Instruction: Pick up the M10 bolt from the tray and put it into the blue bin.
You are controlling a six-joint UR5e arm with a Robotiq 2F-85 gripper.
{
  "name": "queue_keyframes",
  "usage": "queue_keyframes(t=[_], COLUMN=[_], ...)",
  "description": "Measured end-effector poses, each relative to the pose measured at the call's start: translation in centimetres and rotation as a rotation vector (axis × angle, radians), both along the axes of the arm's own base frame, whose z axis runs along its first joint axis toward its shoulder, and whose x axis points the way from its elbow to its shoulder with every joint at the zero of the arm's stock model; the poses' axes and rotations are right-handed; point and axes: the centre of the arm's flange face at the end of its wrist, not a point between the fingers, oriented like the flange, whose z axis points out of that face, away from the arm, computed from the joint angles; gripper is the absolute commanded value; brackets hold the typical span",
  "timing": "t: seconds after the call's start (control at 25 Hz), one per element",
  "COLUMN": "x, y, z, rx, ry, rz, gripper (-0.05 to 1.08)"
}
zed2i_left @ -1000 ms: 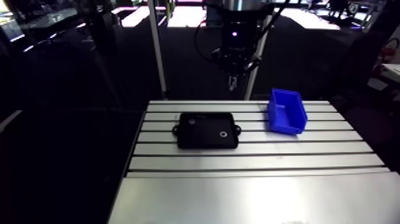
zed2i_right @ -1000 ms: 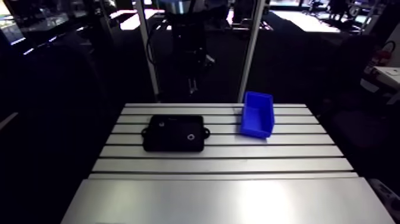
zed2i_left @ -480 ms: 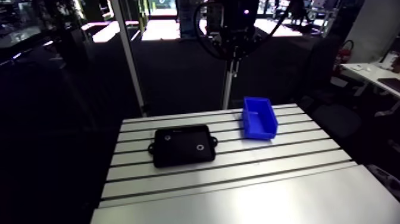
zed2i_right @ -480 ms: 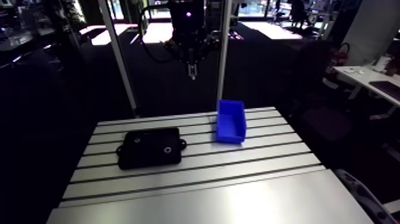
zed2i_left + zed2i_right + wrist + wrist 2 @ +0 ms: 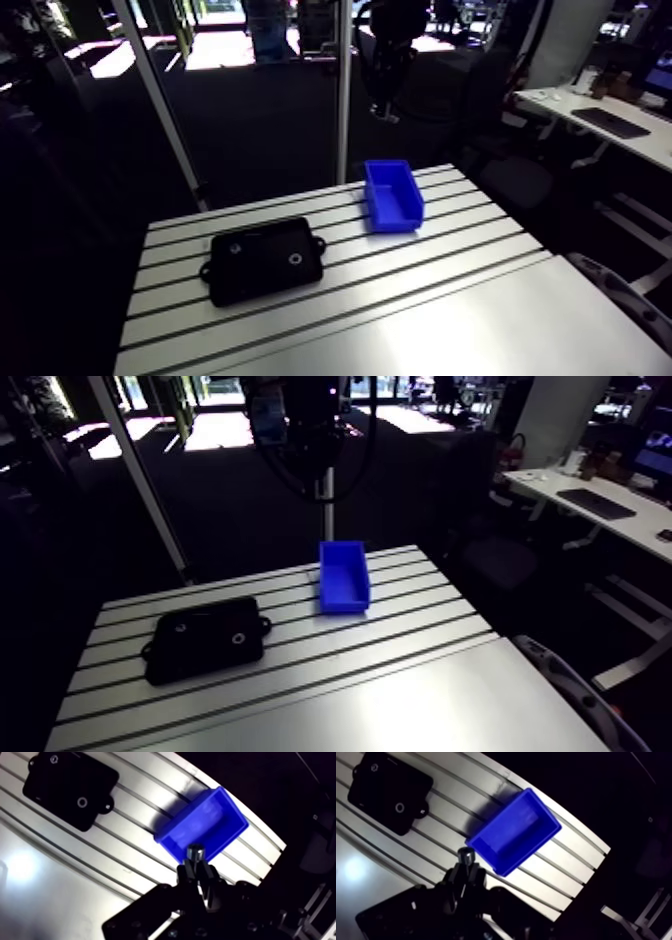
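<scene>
A black tray [image 5: 60, 782] lies well apart from the blue bin [image 5: 210, 817] on the slotted table [image 5: 125, 862]. The gripper [image 5: 196, 866] is clamped on the M10 bolt [image 5: 195, 852] above the bin's edge, the bolt's grey metal end protruding.

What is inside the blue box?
Nothing shows inside the blue bin; its floor looks bare. The bolt, pinched in the claw higher up, hides a small bit of the bin's near wall.
</scene>
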Motion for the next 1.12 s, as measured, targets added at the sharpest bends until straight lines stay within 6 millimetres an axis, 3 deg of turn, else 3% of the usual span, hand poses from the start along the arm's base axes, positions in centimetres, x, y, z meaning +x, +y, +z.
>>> queue_keyframes(t=[0.56,1.12], x=[-0.8,-3.4], y=[5.9,7.4], z=[-5.8,-11.5], rx=[-0.018,-0.036], ry=[-0.118,-0.149], rz=[0.495,0.574], gripper=[1.07,1.07])
